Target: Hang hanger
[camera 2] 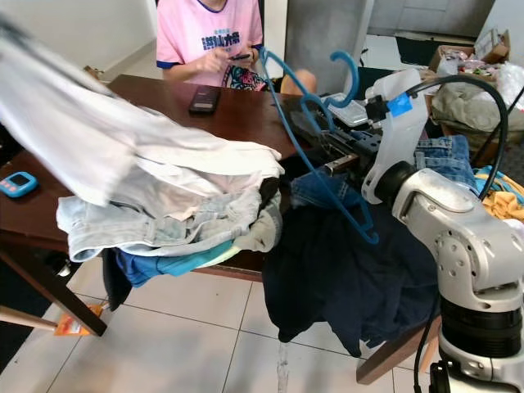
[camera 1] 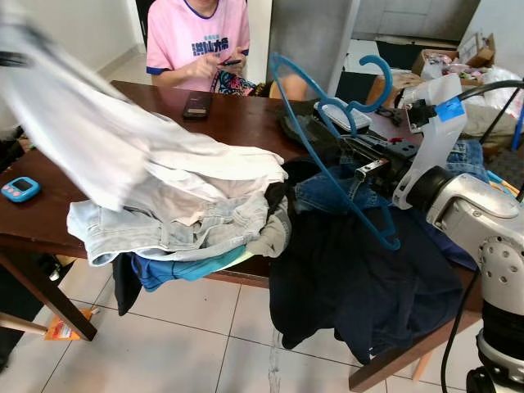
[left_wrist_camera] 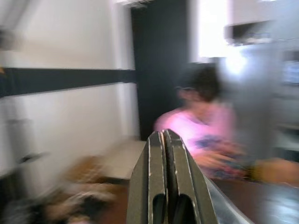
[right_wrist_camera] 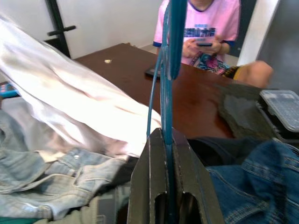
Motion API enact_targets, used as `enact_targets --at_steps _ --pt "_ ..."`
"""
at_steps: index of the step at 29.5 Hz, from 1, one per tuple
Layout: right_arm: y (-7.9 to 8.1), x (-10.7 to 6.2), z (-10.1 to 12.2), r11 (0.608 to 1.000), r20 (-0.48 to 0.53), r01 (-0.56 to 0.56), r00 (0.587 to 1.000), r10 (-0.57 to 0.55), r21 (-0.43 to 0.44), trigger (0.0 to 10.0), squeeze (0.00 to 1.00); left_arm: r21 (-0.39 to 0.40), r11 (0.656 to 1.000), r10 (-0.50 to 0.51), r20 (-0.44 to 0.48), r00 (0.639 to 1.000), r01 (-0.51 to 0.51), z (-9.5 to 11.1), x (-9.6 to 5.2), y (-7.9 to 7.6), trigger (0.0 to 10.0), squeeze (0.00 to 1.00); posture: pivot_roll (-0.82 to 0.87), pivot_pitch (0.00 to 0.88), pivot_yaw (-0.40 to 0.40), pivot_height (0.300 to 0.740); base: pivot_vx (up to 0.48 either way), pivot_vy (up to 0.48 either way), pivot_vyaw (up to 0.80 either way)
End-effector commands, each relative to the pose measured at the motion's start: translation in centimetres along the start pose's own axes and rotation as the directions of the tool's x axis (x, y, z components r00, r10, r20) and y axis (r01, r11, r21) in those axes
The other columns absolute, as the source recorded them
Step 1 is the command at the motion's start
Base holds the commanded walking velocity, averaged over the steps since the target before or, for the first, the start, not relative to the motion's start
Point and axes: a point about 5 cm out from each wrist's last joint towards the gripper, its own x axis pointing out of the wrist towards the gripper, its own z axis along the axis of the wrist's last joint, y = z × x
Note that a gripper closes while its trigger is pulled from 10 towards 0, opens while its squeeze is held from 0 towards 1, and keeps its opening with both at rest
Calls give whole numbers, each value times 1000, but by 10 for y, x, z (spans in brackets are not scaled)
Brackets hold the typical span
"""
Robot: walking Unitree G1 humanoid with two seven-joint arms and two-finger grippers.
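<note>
A blue plastic hanger stands tilted above the right side of the brown table, its hook up and toward the far side. My right gripper is shut on one of the hanger's thin bars. A white garment stretches, blurred, from the clothes pile up to the top left corner. My left gripper has its fingers pressed together, and the white garment appears to hang from it.
Pale jeans and a dark garment lie in a heap and hang over the near table edge. A person in a pink shirt sits across the table holding a phone. Also on the table: a black phone, a blue gadget and a clear box.
</note>
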Motion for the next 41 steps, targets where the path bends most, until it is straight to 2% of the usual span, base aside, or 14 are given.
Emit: enact_targets --at_steps 1,6,12,15,21,25,30,33,35,36,38,39,40,41 --pt "-2 -2 4 1000 18 10 1000 -10 -11 10000 0 65 982 167 160 973 -179 41 3 37 0 0 18 82 -11 740 0 0 0" --pt "-3 -2 4 1000 21 13 1000 -13 -9 10000 0 142 961 194 266 944 -237 69 5 45 0 0 20 81 -13 740 0 0 0" --pt "-2 -1 3 1000 19 14 1000 -14 -7 10000 0 95 978 -194 85 977 185 11 7 -39 0 0 19 81 -18 740 0 0 0" --pt "-3 -1 3 1000 17 17 1000 -16 -8 10000 0 -49 878 -479 -32 877 477 -39 -23 -113 0 0 10 83 -17 740 0 0 0" --pt "-4 -3 3 1000 11 24 1000 -24 -12 10000 0 -196 747 -656 -65 752 635 -64 -58 -166 0 0 2 89 -14 740 0 0 0" --pt "-5 -5 4 999 9 31 999 -31 -13 10000 0 -275 608 -775 -4 631 745 -61 -82 -198 0 0 -2 92 -11 740 0 0 0" --pt "-7 -8 3 999 6 38 999 -38 -15 10000 0 -407 271 -919 160 360 872 -40 -126 -230 0 0 -3 98 -7 740 0 0 0" --pt "-7 -8 3 999 5 36 999 -36 -15 10000 0 -413 176 -944 189 272 894 -37 -138 -232 0 0 -1 99 -8 740 0 0 0" --pt "-7 -7 2 999 0 29 1000 -29 -16 10000 0 -411 28 -972 202 121 911 -35 -159 -234 0 0 0 100 -7 740 0 0 0" --pt "-7 -7 2 999 0 29 1000 -29 -16 10000 0 -411 28 -972 202 121 911 -35 -159 -234 0 0 0 100 -7 740 0 0 0" --pt "-5 -7 1 1000 -7 17 1000 -17 -18 10000 0 -382 -102 -986 161 -43 918 -39 -180 -231 0 0 0 100 -7 740 0 0 0" --pt "-5 -7 1 1000 -7 17 1000 -17 -18 10000 0 -382 -102 -986 161 -43 918 -39 -180 -231 0 0 0 100 -7 740 0 0 0" --pt "-4 -7 0 1000 -11 7 1000 -7 -21 10000 0 -369 -186 -982 105 -158 911 -44 -194 -225 0 0 5 104 -11 740 0 0 0" --pt "-4 -7 0 1000 -11 7 1000 -7 -21 10000 0 -369 -186 -982 105 -158 911 -44 -194 -225 0 0 5 104 -11 740 0 0 0"
